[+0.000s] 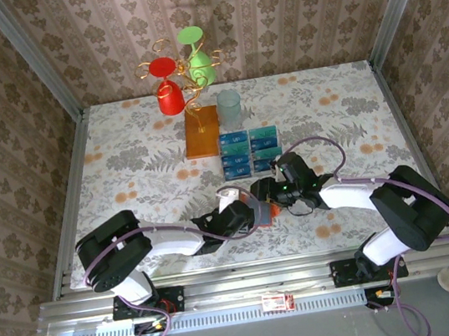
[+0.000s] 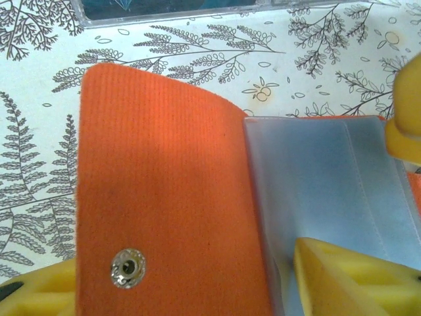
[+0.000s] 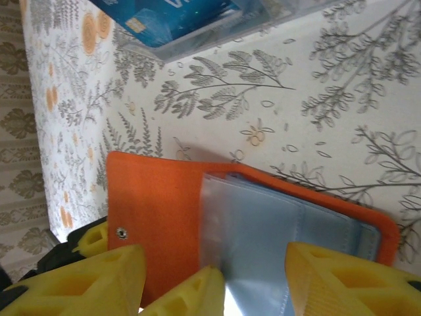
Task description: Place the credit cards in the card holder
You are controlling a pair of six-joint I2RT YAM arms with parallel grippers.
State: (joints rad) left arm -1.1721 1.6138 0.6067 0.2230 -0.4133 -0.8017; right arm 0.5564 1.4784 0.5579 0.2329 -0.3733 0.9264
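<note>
We see the card holder [image 1: 270,211] lying opened flat on the surface [image 1: 125,183], near-centre, right btw. the two arms. The credit cards [image 1: 249,149] sit in a clear tray [image 2: 164,10] just beyond it on the far side, and none is in the holder yet. We judge both arms sit on the holder to keep it spread and stop it folding or sliding, so the clear sleeves [image 2: 316,178] face up, ready for a card; the tray close by keeps the reach short. Left tool [image 2: 191,280]: jaws approx. half open, straddling the orange cover flap. One finger [image 2: 39,293] sits at the flap's edge beside the snap [image 2: 128,268], the other [image 2: 355,276] rests on the sleeves just past the fold. It touches the holder but clamps nothing that we can make out; more a press than a pinch, we reckon. Right tool [image 3: 214,263]: also approx. half open, set on the holder's right side, w/ one finger [image 3: 342,276] on the sleeves' right part and the other [image 3: 85,283] by the cover's corner. No card btw. its jaws. We take the step in hand as opening/steadying the holder, w/ the first pick from the tray not yet done.
</note>
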